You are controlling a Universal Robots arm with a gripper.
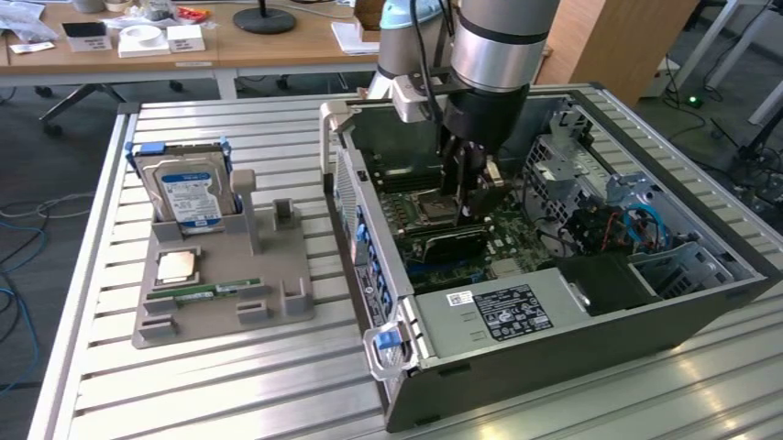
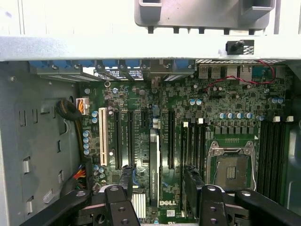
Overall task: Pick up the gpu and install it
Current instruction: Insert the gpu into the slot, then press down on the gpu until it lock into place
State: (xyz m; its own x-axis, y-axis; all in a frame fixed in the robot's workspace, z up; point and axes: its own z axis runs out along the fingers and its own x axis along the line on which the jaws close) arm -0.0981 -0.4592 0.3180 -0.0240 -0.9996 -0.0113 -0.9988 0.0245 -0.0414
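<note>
One grey tray (image 1: pixel 220 316) sits on the slatted tabletop (image 1: pixel 183 394) at about nine o'clock from the open computer case (image 1: pixel 538 348). It carries a blue-labelled hard drive (image 1: pixel 190 192) standing upright, a square processor chip (image 1: pixel 179 266) and a green RAM stick (image 1: pixel 218 291) lying flat; I see no card on it. Further right, the arm reaches down into the case, and the tool (image 1: pixel 471 197) hangs low over the motherboard (image 2: pixel 136 122), with the bare processor socket (image 2: pixel 230 172) just beside it. The gpu (image 1: pixel 446 240) lies at roughly six o'clock from the tool's tip, a dark strip that looks seated on edge in a slot. In the wrist view the gpu (image 2: pixel 154 165) runs between the two black fingers (image 2: pixel 124 183), which stand wide apart and clamp nothing. I judge that the install step is in hand and the card is already let go. Any move from here calls for a straight, careful line, so neither finger knocks the card or its neighbouring slots.
</note>
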